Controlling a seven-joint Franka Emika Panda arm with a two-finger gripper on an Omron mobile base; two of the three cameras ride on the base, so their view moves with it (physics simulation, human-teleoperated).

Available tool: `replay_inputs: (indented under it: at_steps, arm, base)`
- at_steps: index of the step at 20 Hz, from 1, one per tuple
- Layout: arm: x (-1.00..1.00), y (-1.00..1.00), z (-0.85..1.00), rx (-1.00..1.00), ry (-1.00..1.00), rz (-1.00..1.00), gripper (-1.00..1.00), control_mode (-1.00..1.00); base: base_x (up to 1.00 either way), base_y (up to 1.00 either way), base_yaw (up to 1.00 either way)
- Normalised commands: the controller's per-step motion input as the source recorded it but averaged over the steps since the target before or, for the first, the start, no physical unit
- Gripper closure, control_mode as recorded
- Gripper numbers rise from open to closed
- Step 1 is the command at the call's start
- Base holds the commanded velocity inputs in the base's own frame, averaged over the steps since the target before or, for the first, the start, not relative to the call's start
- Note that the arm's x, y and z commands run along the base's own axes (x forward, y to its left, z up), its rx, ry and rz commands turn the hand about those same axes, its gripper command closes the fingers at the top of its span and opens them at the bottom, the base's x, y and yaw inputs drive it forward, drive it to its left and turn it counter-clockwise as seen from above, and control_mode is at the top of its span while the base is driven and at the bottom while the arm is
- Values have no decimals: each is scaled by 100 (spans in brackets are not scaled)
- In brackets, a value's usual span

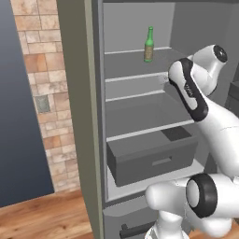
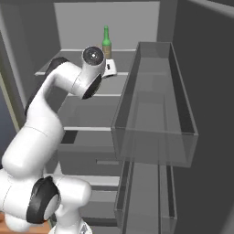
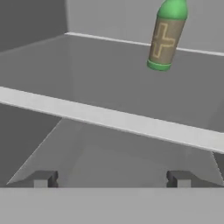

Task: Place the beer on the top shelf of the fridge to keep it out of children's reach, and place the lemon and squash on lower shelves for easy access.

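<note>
The fridge [image 1: 100, 116] stands open. The beer [image 1: 149, 46] [image 2: 106, 45] [image 3: 166, 39], a green bottle with a tan label, stands upright toward the back of the top shelf [image 1: 135, 76] [image 3: 109, 118]. My gripper [image 3: 111, 179] is open with nothing between its fingertips [image 3: 43, 178]. It hovers in front of the top shelf's pale front edge, well apart from the bottle, and its white hand [image 2: 110, 68] shows just below the bottle. Bare lower shelves [image 1: 140, 95] lie underneath. The lemon and squash are out of view.
A dark grey drawer [image 1: 149, 161] with a bar handle sits under the shelves. The grey-green side of the fridge stands at the left. A clear door bin [image 2: 155, 105] juts out close on the right. My arm reaches into the fridge opening.
</note>
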Motion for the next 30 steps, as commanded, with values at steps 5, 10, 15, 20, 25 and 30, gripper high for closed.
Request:
replay_inputs:
  at_steps: [5,10,15,20,25,30]
  arm:
    - [-100,11,-26,-1,23,-5,-100,-100]
    - [-95,21,-33,3,11,-9,-100,-100]
    - [-79,19,-41,3,5,-11,-100,-100]
    - [-54,25,-27,0,0,-7,-100,-100]
    - [-7,13,-1,0,0,-8,-100,-100]
    - [0,0,0,0,0,0,-100,-100]
  base:
    - [0,0,0]
    - [0,0,0]
    - [0,0,0]
    - [0,0,0]
    - [0,0,0]
    - [0,0,0]
